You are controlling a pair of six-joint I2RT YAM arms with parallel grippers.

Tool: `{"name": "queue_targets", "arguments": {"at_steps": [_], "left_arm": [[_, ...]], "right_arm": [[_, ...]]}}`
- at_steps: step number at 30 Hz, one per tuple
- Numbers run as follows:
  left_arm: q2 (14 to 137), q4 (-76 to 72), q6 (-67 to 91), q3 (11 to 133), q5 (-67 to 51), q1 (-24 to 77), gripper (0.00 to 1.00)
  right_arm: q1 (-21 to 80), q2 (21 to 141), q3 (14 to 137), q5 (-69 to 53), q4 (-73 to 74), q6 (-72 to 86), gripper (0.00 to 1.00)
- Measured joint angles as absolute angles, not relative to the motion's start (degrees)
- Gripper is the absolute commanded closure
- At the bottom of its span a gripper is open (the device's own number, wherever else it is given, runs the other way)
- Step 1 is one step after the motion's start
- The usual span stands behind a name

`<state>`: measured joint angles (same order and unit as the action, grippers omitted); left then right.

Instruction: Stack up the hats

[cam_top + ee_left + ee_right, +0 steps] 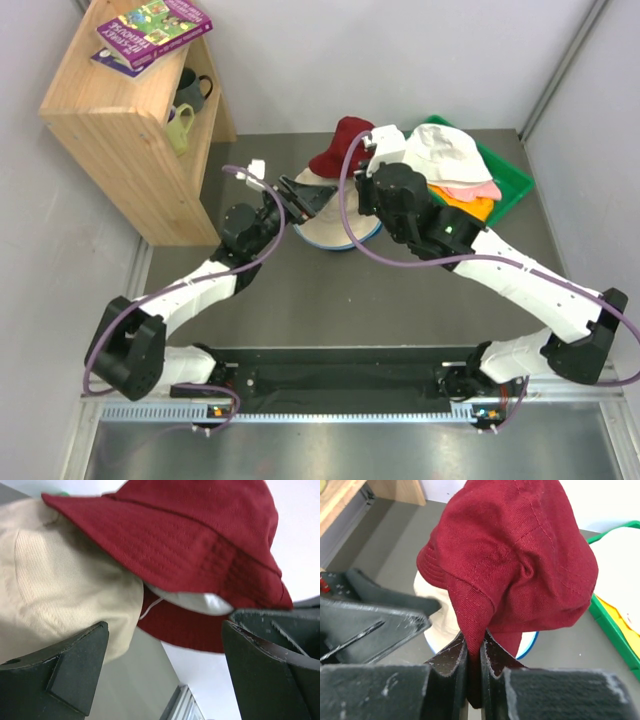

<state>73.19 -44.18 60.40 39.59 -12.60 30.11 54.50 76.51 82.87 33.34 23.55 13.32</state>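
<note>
1. The right end effector [474, 655] is clenched on the brim of the dark red hat [515, 565]. A fold of the cloth is pinched between its 2 black fingers.
2. The dark red hat hangs lifted off the surface [330, 310], toward the far middle. Its crown bulges to the far side and its brim droops over the pile below.
3. The left end effector [165, 630] is released, its 2 fingers spread wide and holding nothing. It sits just left of the dark red hat, raised beside the pile.
4. In the left wrist view, the underside of the dark red hat shows between the spread fingers, with a white label inside it.
5. The beige hat [325, 232] lies on the surface under the dark red hat, at the middle of the scene. It rests on a blue hat [368, 238], of which only the brim edge shows at the right and near side.
6. The green tray [515, 180] stands at the far right. It holds the white hat [440, 150] on top, a strip of pink cloth [485, 190] under it, and the orange-yellow hat [470, 207] nearer.
7. A wooden shelf [120, 110] stands at the far left, with books [155, 30] on top and 2 mugs [190, 90] inside.
</note>
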Motion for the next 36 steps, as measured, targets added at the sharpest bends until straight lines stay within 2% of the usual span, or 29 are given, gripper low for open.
{"name": "queue_targets", "arguments": {"at_steps": [9,16,19,20,22,23,25,26,29,30,32,33,36], "left_arm": [[77.34,-52.93,61.58,41.63,-10.85,30.11,0.12],[81.01,-56.71,62.48,43.7,-10.59,30.11,0.41],[81.65,-57.39,62.89,43.72,-9.56,30.11,0.63],[81.67,-57.54,62.94,43.72,-9.19,30.11,0.74],[81.65,-58.39,62.81,43.7,-7.97,30.11,0.83],[81.62,-58.92,62.81,43.64,-7.51,30.11,0.93],[81.45,-59.9,62.96,43.13,-6.48,30.11,1.0],[81.21,-60.31,62.7,42.63,-5.91,30.13,1.0],[80.07,-61.14,62.39,40.42,-4.27,30.22,1.0],[79.68,-61.3,62.28,39.81,-3.88,30.22,1.0],[78.63,-61.12,62.06,38.79,-3.31,30.15,1.0],[77.95,-60.73,61.98,38.37,-3.07,30.04,1.0],[74.24,-57.54,61.34,36.56,-2.9,28.8,1.0]], "right_arm": [[54.98,75.42,81.3,33.1,23.64,14.0,1.0],[55.0,75.22,81.06,32.95,23.44,14.33,1.0],[55.0,74.65,80.58,32.93,23.22,14.66,1.0],[55.0,74.41,80.29,32.95,23.16,14.66,1.0],[55.0,74.06,79.9,32.88,23.0,14.76,1.0],[55.0,73.97,79.77,32.88,23.0,14.79,0.99],[55.0,73.91,79.37,32.69,22.72,14.83,0.99],[55.02,73.91,79.09,32.42,22.48,14.87,0.99],[55.02,73.91,78.37,31.22,22.09,15.14,0.87],[55.05,73.93,78.26,30.79,22.13,15.14,0.7],[55.07,73.93,78.08,30.02,22.02,15.59,0.53],[55.11,73.93,78.02,29.85,22.15,15.42,0.39],[55.16,73.91,77.97,29.39,22.31,15.31,0.22]]}}
